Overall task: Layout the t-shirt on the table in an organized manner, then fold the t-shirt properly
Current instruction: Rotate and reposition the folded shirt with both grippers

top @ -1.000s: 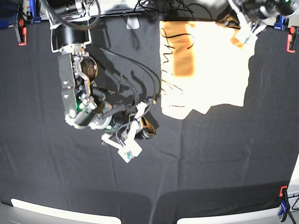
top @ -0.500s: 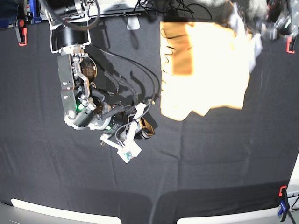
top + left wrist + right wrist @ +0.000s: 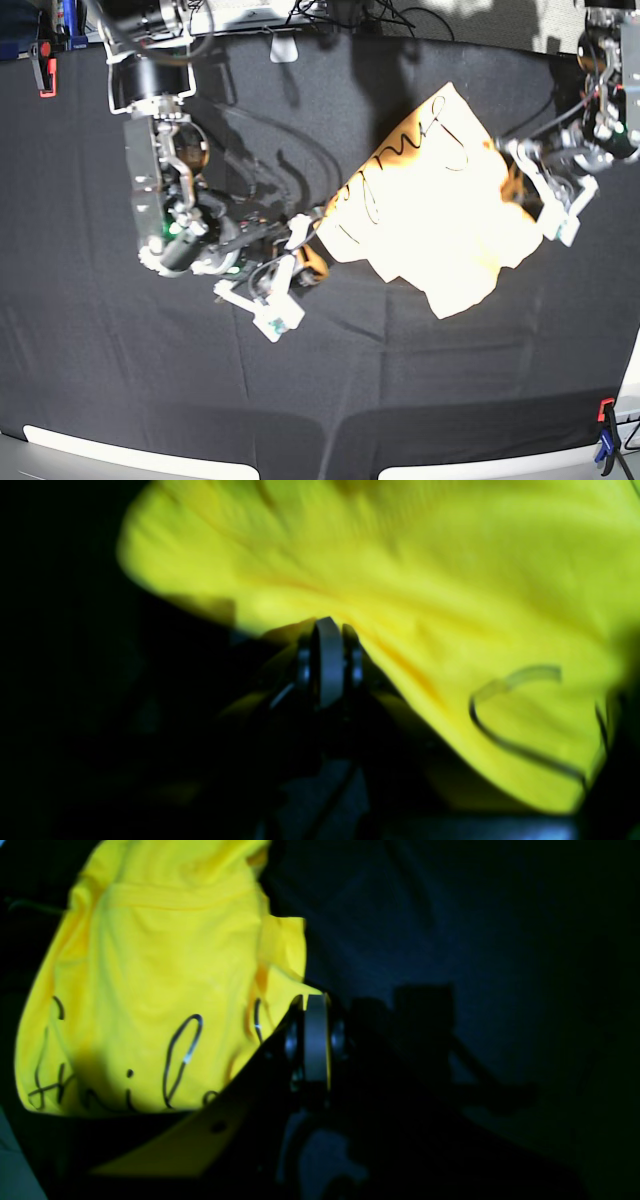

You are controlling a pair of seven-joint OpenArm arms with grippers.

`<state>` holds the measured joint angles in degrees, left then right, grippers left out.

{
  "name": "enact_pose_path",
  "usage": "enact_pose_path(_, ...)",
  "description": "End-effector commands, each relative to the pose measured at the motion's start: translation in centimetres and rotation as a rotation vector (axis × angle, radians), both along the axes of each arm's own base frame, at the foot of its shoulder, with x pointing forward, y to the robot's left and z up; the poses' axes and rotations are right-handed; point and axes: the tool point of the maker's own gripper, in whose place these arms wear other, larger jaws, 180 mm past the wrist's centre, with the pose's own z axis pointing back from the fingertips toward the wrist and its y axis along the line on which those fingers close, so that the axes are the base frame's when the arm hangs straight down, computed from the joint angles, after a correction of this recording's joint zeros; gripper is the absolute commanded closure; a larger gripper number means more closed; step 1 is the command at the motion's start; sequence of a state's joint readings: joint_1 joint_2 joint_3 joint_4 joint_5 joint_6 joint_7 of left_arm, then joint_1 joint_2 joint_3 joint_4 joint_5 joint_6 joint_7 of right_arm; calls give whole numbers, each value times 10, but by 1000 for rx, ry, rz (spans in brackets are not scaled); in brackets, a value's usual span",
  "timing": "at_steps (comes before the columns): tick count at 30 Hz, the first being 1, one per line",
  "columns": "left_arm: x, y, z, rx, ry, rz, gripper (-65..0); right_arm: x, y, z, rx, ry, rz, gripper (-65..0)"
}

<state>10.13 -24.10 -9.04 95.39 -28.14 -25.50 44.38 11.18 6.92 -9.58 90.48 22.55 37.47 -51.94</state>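
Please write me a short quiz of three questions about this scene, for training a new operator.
1. True or false: the t-shirt lies flat and squared on the table.
2. Which gripper pinches the shirt: A left, B right, C both?
3. Fill in: the writing on the shirt is ____ in colour.

Key: 1 false, it is bunched and askew. 2 C, as far as the views show. 3 black.

The right arm reached down from the upper left of the base view, its gripper closed near frame centre. The left arm entered at the right edge, its gripper closed and angled toward the left.
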Motion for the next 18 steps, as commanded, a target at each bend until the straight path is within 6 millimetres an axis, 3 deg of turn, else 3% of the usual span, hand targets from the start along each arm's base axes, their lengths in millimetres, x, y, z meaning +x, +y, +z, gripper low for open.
enact_pose_path(1, 11, 6, 14, 17, -57, 8, 0, 11, -3, 8, 3, -32, -14, 0)
enact_pose_path(8, 19, 23, 14, 91, -98, 69, 0, 7, -3, -36, 31, 74, -39, 0)
enact_pose_path(12, 21, 48, 12, 162, -87, 199, 0, 9, 3, -44, 49, 50, -38, 0)
enact_pose_path(15, 20, 57, 8, 178, -69, 250, 0, 6, 16, -52, 30, 66, -9, 0)
enact_pose_path(18, 13, 62, -12, 165, -27, 273, 0, -14, 40, -61, 5, 107, 85, 0)
